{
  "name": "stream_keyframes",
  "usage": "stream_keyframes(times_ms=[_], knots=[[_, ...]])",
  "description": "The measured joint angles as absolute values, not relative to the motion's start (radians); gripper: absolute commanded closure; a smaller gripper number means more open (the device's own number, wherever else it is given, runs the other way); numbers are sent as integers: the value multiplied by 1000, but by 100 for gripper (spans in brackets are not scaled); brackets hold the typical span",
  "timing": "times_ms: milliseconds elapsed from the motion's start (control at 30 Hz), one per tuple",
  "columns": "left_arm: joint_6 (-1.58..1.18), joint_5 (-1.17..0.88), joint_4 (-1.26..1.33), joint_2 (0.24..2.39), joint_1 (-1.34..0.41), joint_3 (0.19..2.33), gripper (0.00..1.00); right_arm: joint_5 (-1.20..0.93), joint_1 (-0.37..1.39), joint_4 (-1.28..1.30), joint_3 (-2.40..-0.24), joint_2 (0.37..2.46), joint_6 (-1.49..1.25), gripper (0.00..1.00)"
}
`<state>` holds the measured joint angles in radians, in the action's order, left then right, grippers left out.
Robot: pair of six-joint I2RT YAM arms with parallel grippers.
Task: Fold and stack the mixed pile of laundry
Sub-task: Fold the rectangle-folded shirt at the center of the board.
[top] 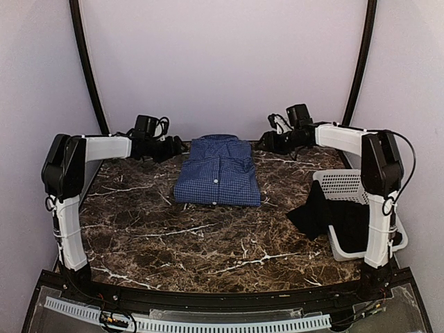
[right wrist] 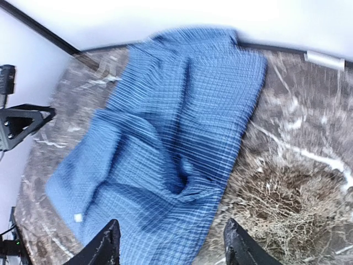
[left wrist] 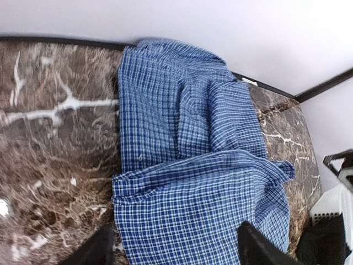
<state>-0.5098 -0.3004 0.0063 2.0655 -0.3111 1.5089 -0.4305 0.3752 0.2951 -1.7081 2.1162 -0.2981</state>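
1. The left arm stood upright from its base at the 7 o'clock corner of the dark brown, white-veined marble worktop (top: 173, 236). It bent at the elbow, and its forearm ran level toward 3 o'clock.
2. The left gripper (top: 172, 148) was spread wide and held nothing. It sat just beside the 10 o'clock corner of the blue-and-white small-check cloth button-up shirt (top: 218, 170).
3. The right arm mirrored it from the 5 o'clock corner, forearm toward 9 o'clock. The right gripper (top: 267, 142), also spread and empty, sat near the shirt's 2 o'clock corner.
4. The shirt lay folded flat toward 12 o'clock on the worktop. Its long axis ran 12 to 6, collar at 12 and button placket up.
5. The plain black cloth garment (top: 316, 211) hung over the rim of the white perforated plastic basket (top: 343, 182), at 4 o'clock from the shirt and well apart from it.
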Motion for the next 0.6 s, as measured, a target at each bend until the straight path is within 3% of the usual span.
stream_keyframes(times_ms=[300, 467, 600], knots=[[-493, -377, 59, 1687, -309, 1218, 12, -591, 416, 208, -1487, 1813, -347, 40], [-521, -491, 128, 1573, -353, 970, 13, -670, 538, 164, -1386, 1834, -395, 40], [-544, -588, 158, 1584, -429, 893, 13, -731, 609, 108, -1358, 1898, -453, 40]])
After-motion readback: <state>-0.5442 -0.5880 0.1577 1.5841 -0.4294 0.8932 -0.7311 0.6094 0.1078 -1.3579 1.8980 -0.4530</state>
